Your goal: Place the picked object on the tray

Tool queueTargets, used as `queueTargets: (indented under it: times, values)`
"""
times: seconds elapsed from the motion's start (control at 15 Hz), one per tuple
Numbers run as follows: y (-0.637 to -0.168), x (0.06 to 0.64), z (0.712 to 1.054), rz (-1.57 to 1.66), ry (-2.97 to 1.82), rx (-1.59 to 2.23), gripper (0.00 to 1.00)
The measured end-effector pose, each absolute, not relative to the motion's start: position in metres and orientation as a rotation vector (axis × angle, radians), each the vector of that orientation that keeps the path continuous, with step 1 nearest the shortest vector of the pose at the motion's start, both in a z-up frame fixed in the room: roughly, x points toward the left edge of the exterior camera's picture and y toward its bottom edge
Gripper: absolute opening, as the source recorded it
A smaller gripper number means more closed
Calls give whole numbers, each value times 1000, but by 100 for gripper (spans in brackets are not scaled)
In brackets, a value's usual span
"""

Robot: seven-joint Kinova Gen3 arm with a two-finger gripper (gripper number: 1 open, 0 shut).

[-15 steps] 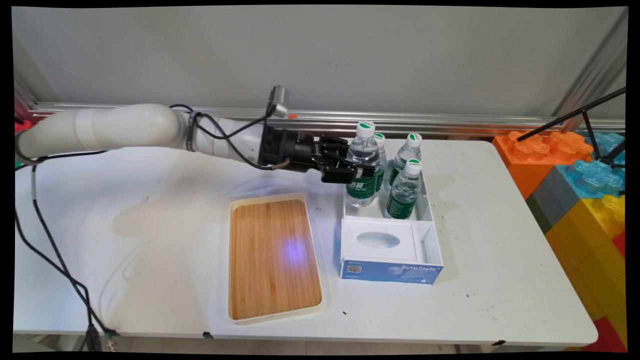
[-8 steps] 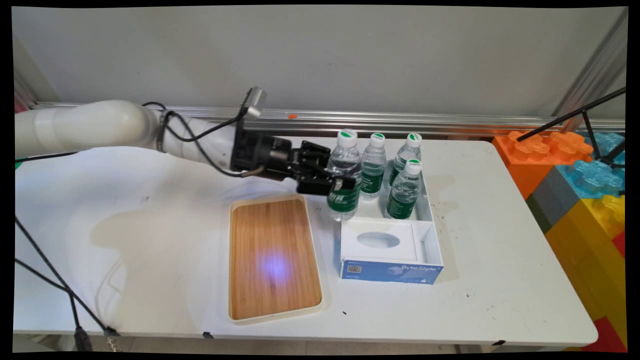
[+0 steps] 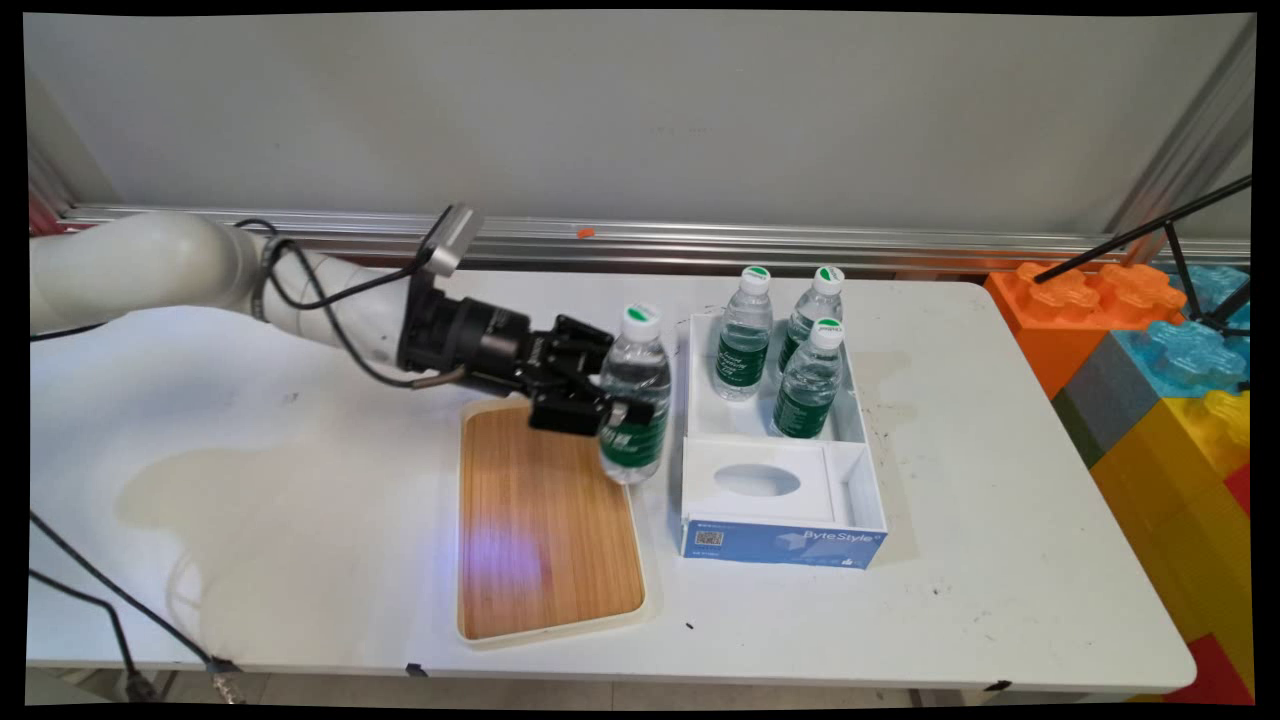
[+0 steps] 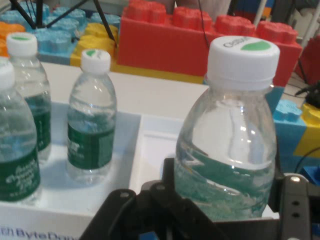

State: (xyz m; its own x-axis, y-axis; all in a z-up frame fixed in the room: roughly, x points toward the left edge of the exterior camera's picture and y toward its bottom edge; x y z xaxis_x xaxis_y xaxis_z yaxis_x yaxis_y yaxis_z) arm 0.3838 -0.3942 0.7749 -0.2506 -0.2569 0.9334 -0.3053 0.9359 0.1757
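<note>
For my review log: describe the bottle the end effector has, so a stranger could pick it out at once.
Start at the white box right of the wooden tray; three water bottles stand in its far compartment. The held bottle is outside the box, just left of it, above the tray's far right corner. Unlike the others, it is clamped in the black end effector and off the surface.

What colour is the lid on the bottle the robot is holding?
White, with a green mark on top; the cap shows best in the hand view.

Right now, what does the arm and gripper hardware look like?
Smooth white rounded arm links. Black two-finger gripper on a black cylindrical wrist, with boxy linkage showing in the hand view. A small grey camera sits atop the wrist. Black cables loop along the arm.
</note>
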Motion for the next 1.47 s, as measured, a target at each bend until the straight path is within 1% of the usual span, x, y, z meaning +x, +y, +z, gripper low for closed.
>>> queueTargets:
  times: [0.33,1.0,1.47]
  values:
    - [-377,398,764,18,-1876,401,0]
    - [-350,399,739,-37,-1911,387,0]
    - [-344,396,723,-51,-1925,384,0]
